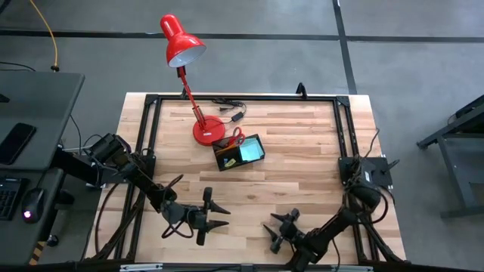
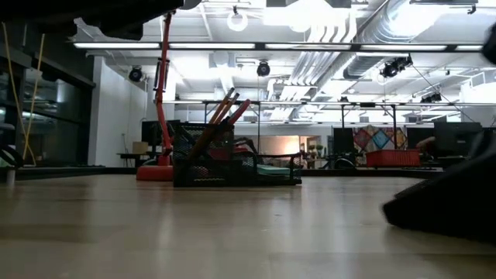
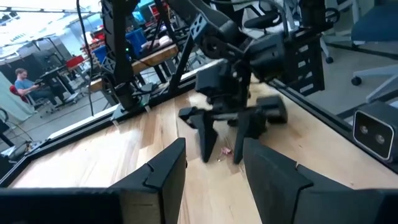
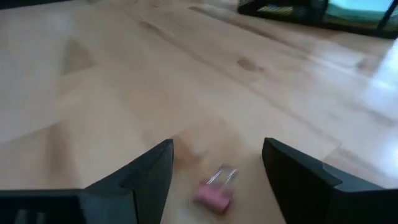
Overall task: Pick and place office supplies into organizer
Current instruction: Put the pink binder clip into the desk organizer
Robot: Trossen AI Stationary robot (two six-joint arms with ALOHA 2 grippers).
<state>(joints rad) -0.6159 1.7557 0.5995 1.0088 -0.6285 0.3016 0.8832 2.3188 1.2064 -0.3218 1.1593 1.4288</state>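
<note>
A small pink binder clip (image 4: 213, 194) lies on the wooden table near its front edge. My right gripper (image 4: 217, 149) is low over it, open, with one finger on either side of the clip and not touching it. The left wrist view shows the same clip (image 3: 225, 151) under that gripper's (image 3: 221, 134) down-slanting fingers. My left gripper (image 1: 217, 214) hovers open a little to the left, holding nothing. The black organizer (image 1: 239, 151) stands at the far middle beside the lamp, with orange pencils (image 2: 221, 116), red scissors (image 1: 237, 137) and a teal pad (image 1: 250, 151) inside.
A red desk lamp stands on its round base (image 1: 208, 131) just left of the organizer, with a black cable and plug (image 1: 231, 111) behind it. A black frame (image 1: 336, 128) runs along the table's edges. Bare wood lies between the grippers and the organizer.
</note>
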